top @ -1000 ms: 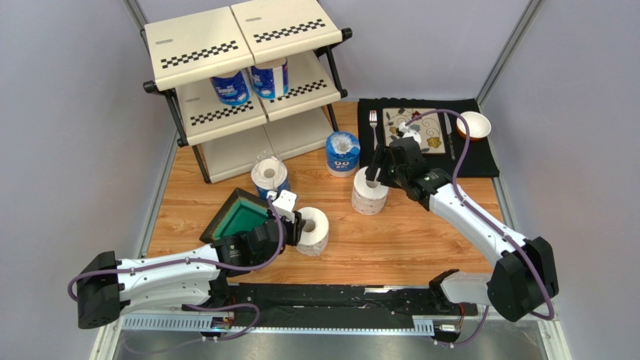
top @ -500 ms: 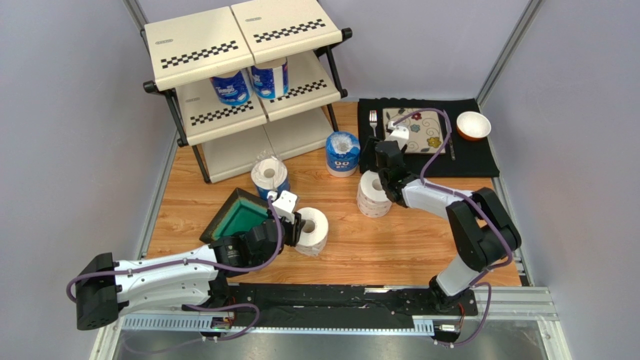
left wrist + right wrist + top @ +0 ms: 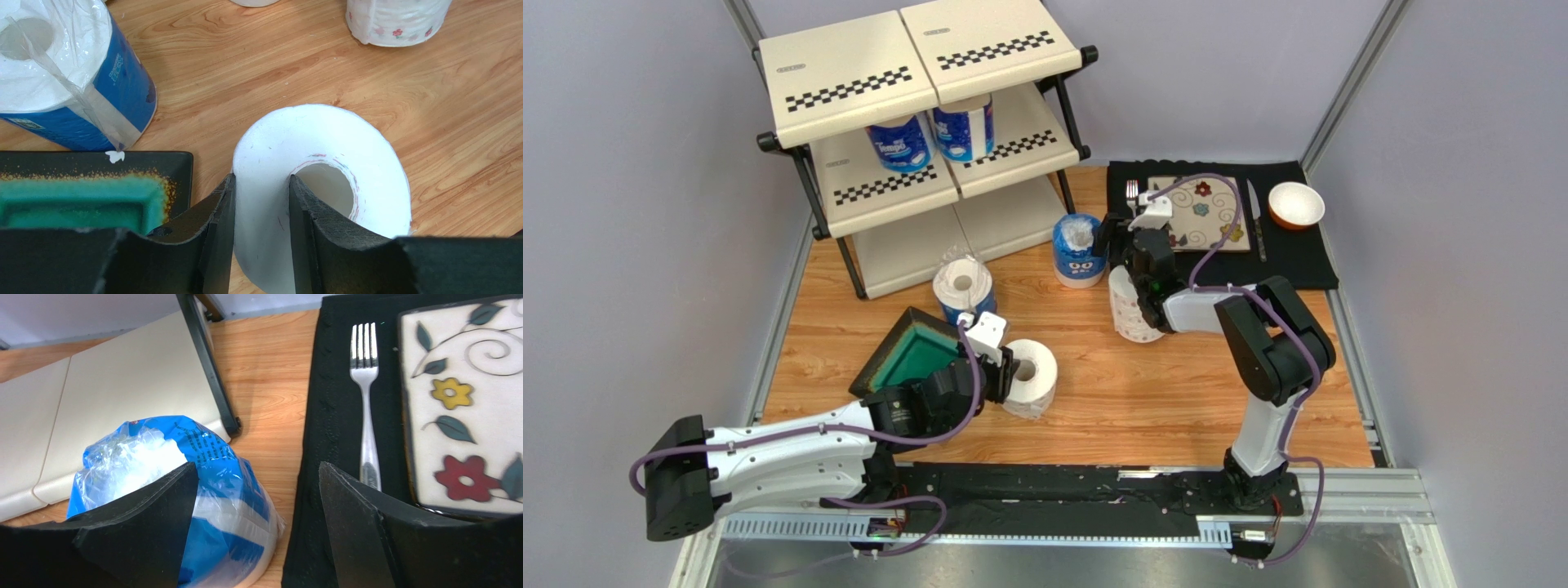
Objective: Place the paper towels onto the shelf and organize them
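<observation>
Your left gripper (image 3: 261,202) pinches the wall of the plain white roll (image 3: 344,153), one finger inside the hollow core and one outside, around the middle of the table toward the near edge. Lift it straight up first, so it clears the green-lined tray (image 3: 913,353) just beside it, then carry it to the shelf (image 3: 891,86) in the far left corner. Your right gripper (image 3: 258,471) hangs with fingers spread wide by the blue-wrapped roll (image 3: 215,478) near the far edge; I think you should centre it over that roll before closing gently.
</observation>
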